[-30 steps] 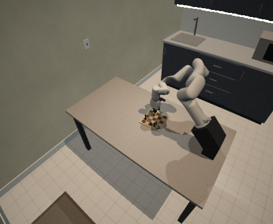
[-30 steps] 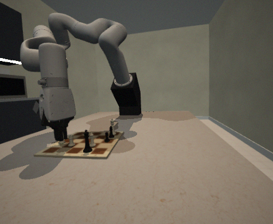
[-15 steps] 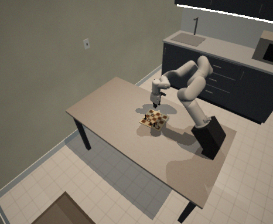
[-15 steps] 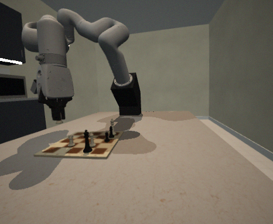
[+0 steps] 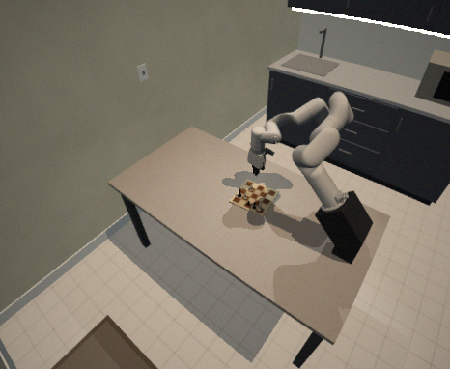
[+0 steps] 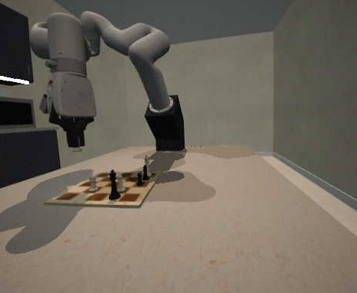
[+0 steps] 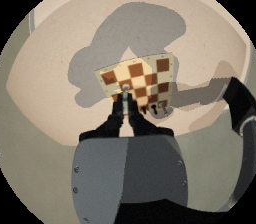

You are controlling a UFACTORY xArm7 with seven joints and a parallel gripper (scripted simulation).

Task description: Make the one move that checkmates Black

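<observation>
My gripper point(image 5: 256, 171) point(image 6: 76, 141) point(image 7: 124, 100) is shut on a white piece point(image 6: 76, 149) point(image 7: 126, 87), whose pale base shows below the fingertips. It hangs above the far left side of the chessboard point(image 6: 129, 198) point(image 7: 162, 65) in the exterior view. The fingers hide the piece's type. On the board a tall black king point(image 5: 239, 193) point(image 6: 114, 187) stands near the front. Two short white pieces, one point(image 6: 93, 184) left of it and one point(image 6: 121, 185) just behind it, stand upright. A black pawn point(image 6: 139, 179), a black piece point(image 6: 145, 173) and a tall white piece point(image 6: 147, 164) stand along the right.
The board lies on a long table point(image 5: 182, 183) point(image 6: 213, 233). The arm's black base point(image 5: 344, 226) point(image 6: 170, 123) stands at the table's far end in the exterior view. A kitchen counter point(image 5: 365, 83) is behind the table in the top view.
</observation>
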